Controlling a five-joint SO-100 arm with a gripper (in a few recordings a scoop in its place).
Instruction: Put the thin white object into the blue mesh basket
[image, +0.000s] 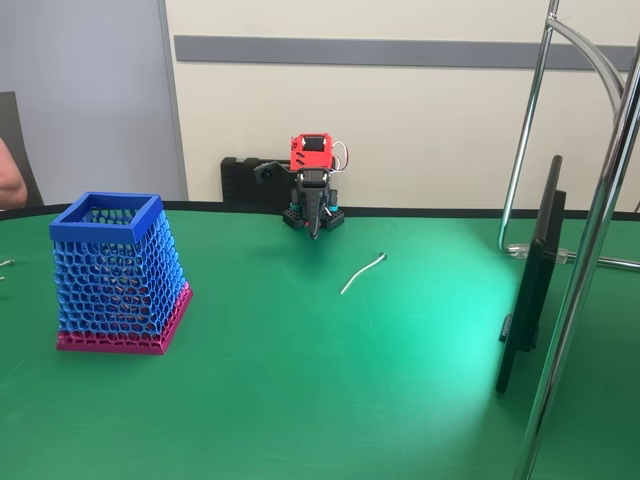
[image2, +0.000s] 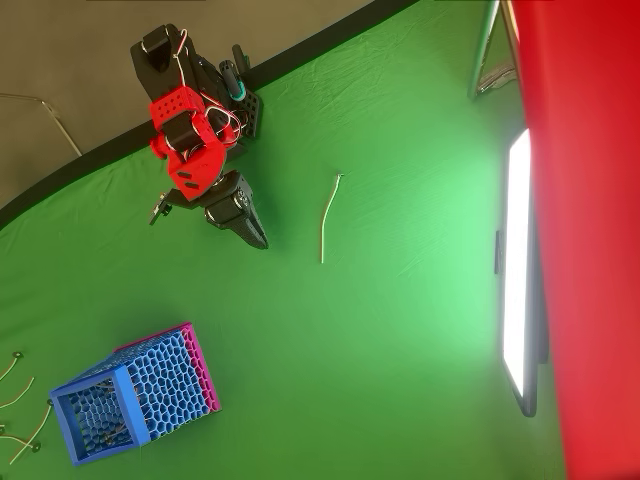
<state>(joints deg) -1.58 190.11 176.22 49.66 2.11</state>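
Thin white object (image: 362, 272), a slender, slightly curved strip with a small hooked end, lies flat and free on the green cloth-covered table (image: 320, 400). In the overhead view the same strip (image2: 328, 217) runs roughly top to bottom of the picture, hooked end uppermost, with bare green cloth on all sides.

Blue mesh basket (image: 118, 272), a tall tapered square container of honeycomb mesh with a solid blue rim and a magenta-pink bottom band, stands upright on the table at the left of the fixed view, well apart from the strip. In the overhead view the basket (image2: 135, 392) sits at lower left, its open mouth showing. What lies inside cannot be made out through the mesh.

Robot arm, red and black, is folded low at the far edge of the table. Its black two-finger gripper (image: 316, 228) points downward in the fixed view. In the overhead view the gripper (image2: 252, 230) lies to the left of the strip, near it but not touching. The fingers read as one dark tapered point with no visible gap, pressed together and holding nothing.

Several small thin pale pieces (image2: 20, 395) lie on the cloth just beside the basket at the left edge of the overhead view. A dark flat screen (image: 530, 285) stands on edge at the right of the fixed view.
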